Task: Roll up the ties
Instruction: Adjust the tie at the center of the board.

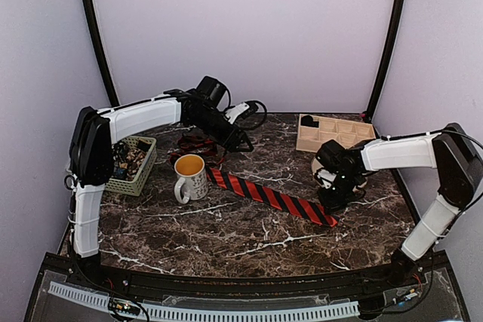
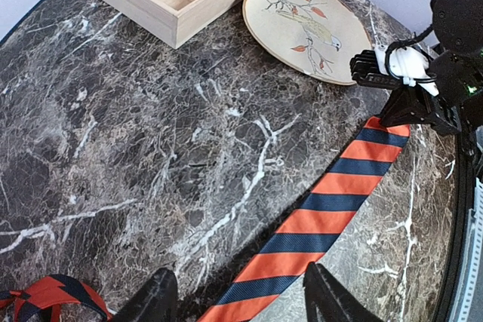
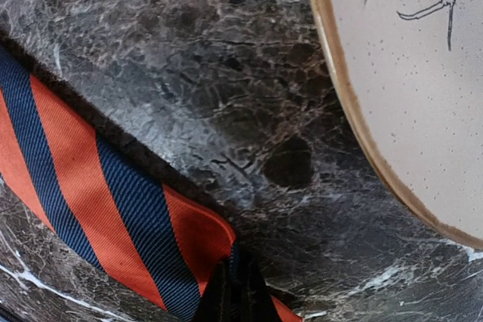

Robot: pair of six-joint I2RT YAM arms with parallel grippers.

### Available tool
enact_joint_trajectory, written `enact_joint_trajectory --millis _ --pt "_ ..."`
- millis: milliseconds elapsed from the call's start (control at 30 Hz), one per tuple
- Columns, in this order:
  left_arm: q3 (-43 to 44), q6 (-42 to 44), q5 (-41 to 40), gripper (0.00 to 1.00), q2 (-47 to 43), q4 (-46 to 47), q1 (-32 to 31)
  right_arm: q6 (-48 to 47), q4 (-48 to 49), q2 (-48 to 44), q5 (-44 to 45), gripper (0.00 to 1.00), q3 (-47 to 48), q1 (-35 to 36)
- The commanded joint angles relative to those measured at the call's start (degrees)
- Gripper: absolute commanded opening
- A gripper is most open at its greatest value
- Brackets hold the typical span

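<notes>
A red-and-black striped tie (image 1: 272, 197) lies flat and diagonal on the marble table, from beside the mug to the front right. My right gripper (image 1: 332, 203) is down at its wide end. In the right wrist view its fingers (image 3: 234, 295) are shut on the corner of the tie (image 3: 98, 194). My left gripper (image 1: 240, 143) hangs open and empty above the table's back. In the left wrist view its fingertips (image 2: 160, 299) stand on either side of the tie (image 2: 332, 194), well above it. A bunched striped part (image 2: 45, 293) lies at the lower left.
A white mug (image 1: 190, 176) stands by the tie's narrow end, a dark tangle (image 1: 198, 143) behind it. A green basket (image 1: 134, 164) is at the left. A wooden divided box (image 1: 332, 132) and a bird-painted plate (image 2: 302, 28) sit at the back right, close to the right gripper.
</notes>
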Motion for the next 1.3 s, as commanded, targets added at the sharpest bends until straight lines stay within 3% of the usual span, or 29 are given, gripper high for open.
enact_joint_trajectory --millis 0,167,300,400,467,567,767,933,1267 --pt "-1.6 -2.6 -1.4 0.59 -1.8 2.6 0.6 0.2 -2.6 -1.2 -0.2 0.00 1.0 0.9" --pt "-2.0 -10.7 -6.4 0.62 -3.6 3.7 0.9 -1.7 -4.2 -11.2 4.4 0.00 12.0 1.0" --pt "-8.1 -23.8 -8.0 0.78 -8.9 12.1 0.9 -5.2 -2.0 -18.4 6.4 0.00 20.0 2.8" --pt "-15.1 -36.2 -9.1 0.85 -14.1 21.7 0.9 -8.3 1.2 -23.4 6.3 0.00 19.2 9.0" --pt "-18.7 -43.9 -6.6 0.98 -16.2 27.2 0.6 -8.7 1.8 -25.1 6.9 0.00 16.9 13.0" --pt "-22.6 -51.8 -7.9 0.99 -19.1 31.5 -1.7 -8.2 2.2 -26.0 9.4 0.00 12.9 17.3" --pt "-27.2 -71.3 -14.0 0.99 -21.9 28.1 -7.2 -8.1 2.2 -25.0 12.8 0.00 10.6 21.0" --pt "-31.6 -85.9 -13.5 0.99 -22.7 24.1 -9.5 -8.2 1.8 -23.2 14.8 0.00 11.4 23.1" --pt "-28.5 -97.6 -9.7 0.99 -14.5 30.9 -16.3 -12.3 1.6 -21.1 16.3 0.00 13.9 34.7"
